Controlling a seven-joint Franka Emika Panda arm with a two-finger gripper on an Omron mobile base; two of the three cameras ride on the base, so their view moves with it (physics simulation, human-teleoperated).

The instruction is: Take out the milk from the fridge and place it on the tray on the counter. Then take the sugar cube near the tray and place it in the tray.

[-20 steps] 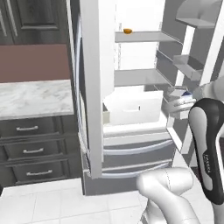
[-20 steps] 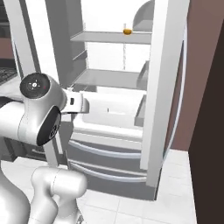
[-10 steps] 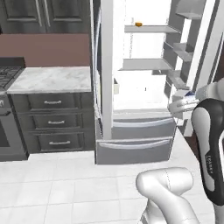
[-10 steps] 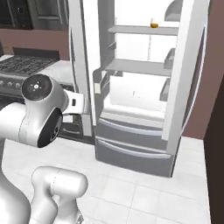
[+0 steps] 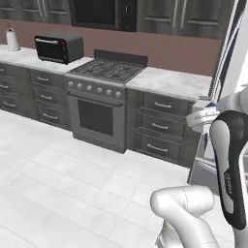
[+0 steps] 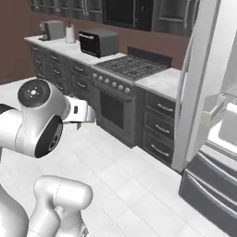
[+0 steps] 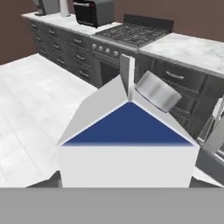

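Observation:
The milk (image 7: 127, 135), a white carton with a blue gable and a grey cap, looms close in the hand view, and my gripper (image 5: 202, 117) is shut on it. In the left base view the milk (image 5: 207, 104) is held at the hand, level with the counter (image 5: 169, 81) top and in front of the fridge (image 5: 227, 68) door edge. The open fridge (image 6: 208, 97) stands at the right, and the marble counter (image 6: 163, 81) lies between it and the stove. The carton hides my fingertips. The tray and the sugar cube are out of view.
A black stove (image 5: 107, 72) sits left of the counter, with a toaster oven (image 5: 58, 47) further left. Dark drawers (image 5: 162, 123) run under the counter. The open fridge door (image 6: 194, 88) stands to the right. White tiled floor (image 5: 58, 184) lies open ahead.
The whole picture has swung left, from the open fridge to the stove and counters, so the base has turned. The milk stays in my gripper throughout.

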